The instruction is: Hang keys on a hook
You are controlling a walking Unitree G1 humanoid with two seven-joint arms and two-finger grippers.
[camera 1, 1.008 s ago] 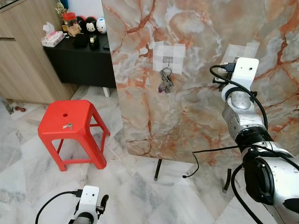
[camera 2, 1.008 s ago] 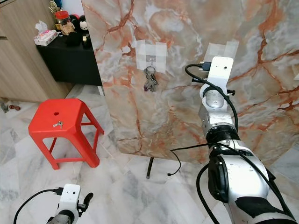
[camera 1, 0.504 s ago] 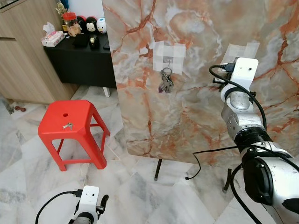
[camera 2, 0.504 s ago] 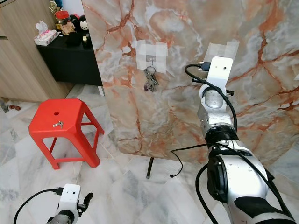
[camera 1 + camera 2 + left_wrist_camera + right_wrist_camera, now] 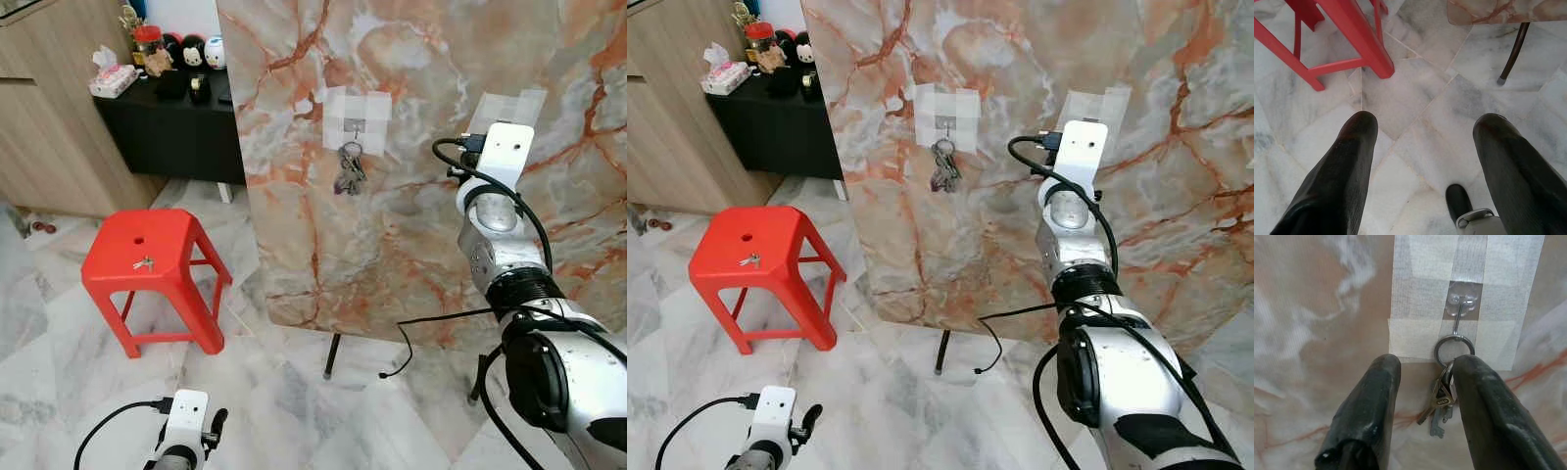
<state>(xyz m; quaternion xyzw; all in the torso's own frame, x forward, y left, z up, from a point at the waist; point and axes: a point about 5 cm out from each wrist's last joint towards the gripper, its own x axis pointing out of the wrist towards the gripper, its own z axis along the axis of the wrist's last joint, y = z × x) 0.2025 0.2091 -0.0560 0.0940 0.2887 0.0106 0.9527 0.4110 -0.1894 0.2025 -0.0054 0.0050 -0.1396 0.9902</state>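
I see the keys (image 5: 1442, 401) hanging by their ring on the hook (image 5: 1461, 316) taped to the marble panel (image 5: 411, 225) — right gripper (image 5: 1422, 382) fingers parted, empty, just in front. Left gripper (image 5: 1425, 142) wide open, high over the floor (image 5: 1415, 93).

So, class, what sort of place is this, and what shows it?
Probably a home: a marble-tiled floor, a red plastic stool, and a black sideboard crowded with trinkets beside a wooden cabinet.
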